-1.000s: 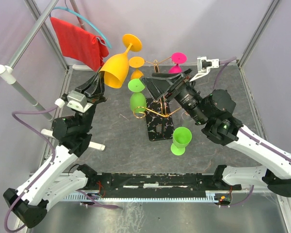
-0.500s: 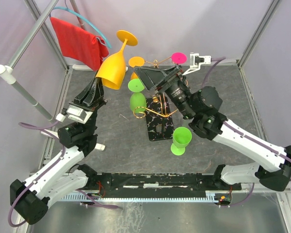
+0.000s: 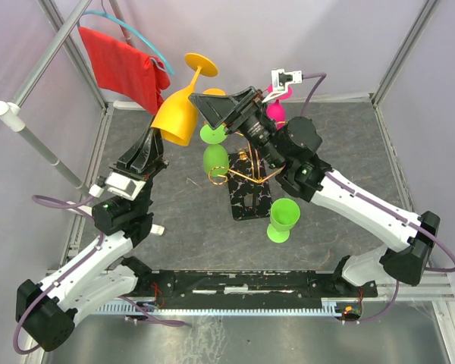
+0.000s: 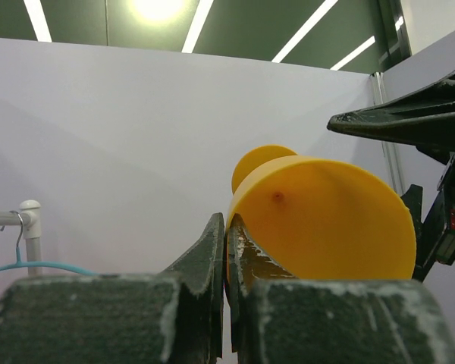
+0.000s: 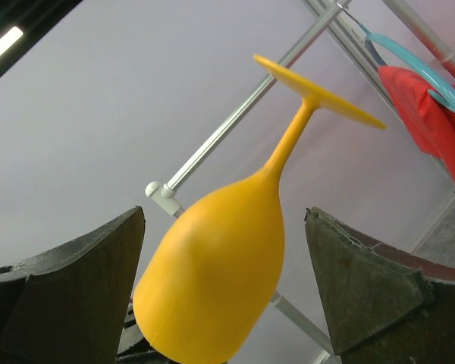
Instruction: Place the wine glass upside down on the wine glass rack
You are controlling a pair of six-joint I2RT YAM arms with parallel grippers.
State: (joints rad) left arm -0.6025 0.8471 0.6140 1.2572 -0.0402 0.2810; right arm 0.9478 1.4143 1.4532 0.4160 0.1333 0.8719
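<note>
The wine glass (image 3: 174, 114) is yellow and hangs in the air upside down and tilted, foot uppermost. My left gripper (image 3: 153, 138) is shut on its rim from below; in the left wrist view the gripper (image 4: 225, 224) pinches the rim edge of the glass (image 4: 326, 220). My right gripper (image 3: 205, 105) is open, its tips right next to the bowl. In the right wrist view the bowl (image 5: 212, 296) shows between the wide-apart fingers of that gripper (image 5: 224, 216), with a gap on each side. The wine glass rack (image 3: 243, 176) of gold wire stands on its black base (image 3: 246, 203) mid-table.
A green glass (image 3: 215, 158) hangs upside down on the rack; a pink glass (image 3: 277, 108) shows behind my right arm. Another green glass (image 3: 283, 218) stands upright by the base. A red cloth (image 3: 125, 68) hangs at the back left above a white pole (image 3: 30, 129).
My right arm has swung left and back from over the rack to the yellow glass, jaws still open. The left arm has shifted the glass slightly.
</note>
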